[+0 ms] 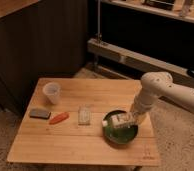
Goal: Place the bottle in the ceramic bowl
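Gripper [132, 118] over the glossy dark green ceramic bowl [115, 138], right side of wooden table [80, 145]. Fingers have released the small clear white-capped plastic bottle [117, 121], lying sideways in the bowl.

Dim, warm light falls mostly on the table [85, 135], leaving the dark wall behind in deep shadow. The white arm [165, 92] catches the brightest glow. The claw [131, 119], over the green bowl [121, 134], looks soft and blurred.

Gripper [131, 119] over ceramic bowl [121, 136], bottle [118, 120] lying in bowl, wooden table [85, 142]
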Robot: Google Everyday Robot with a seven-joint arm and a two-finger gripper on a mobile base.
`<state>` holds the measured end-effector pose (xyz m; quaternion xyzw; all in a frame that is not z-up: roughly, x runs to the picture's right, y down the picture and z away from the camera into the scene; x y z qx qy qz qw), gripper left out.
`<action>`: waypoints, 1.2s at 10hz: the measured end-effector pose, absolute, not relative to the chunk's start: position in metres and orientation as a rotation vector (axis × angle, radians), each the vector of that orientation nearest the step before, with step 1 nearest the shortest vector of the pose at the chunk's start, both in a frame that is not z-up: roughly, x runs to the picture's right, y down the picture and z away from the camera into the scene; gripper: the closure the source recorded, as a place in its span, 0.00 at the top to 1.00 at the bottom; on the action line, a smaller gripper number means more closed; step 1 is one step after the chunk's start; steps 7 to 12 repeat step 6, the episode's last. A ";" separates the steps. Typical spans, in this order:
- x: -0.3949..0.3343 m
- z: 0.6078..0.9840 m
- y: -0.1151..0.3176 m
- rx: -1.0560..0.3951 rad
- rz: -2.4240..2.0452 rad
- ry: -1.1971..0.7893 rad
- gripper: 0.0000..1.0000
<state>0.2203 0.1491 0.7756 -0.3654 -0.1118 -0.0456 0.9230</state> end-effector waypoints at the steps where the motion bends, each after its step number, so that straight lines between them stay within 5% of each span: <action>1: 0.221 0.773 0.147 -0.748 -0.082 -0.220 0.91; 2: 0.217 0.769 0.141 -0.745 -0.072 -0.218 0.98; 12: 0.213 0.778 0.148 -0.750 -0.089 -0.228 0.98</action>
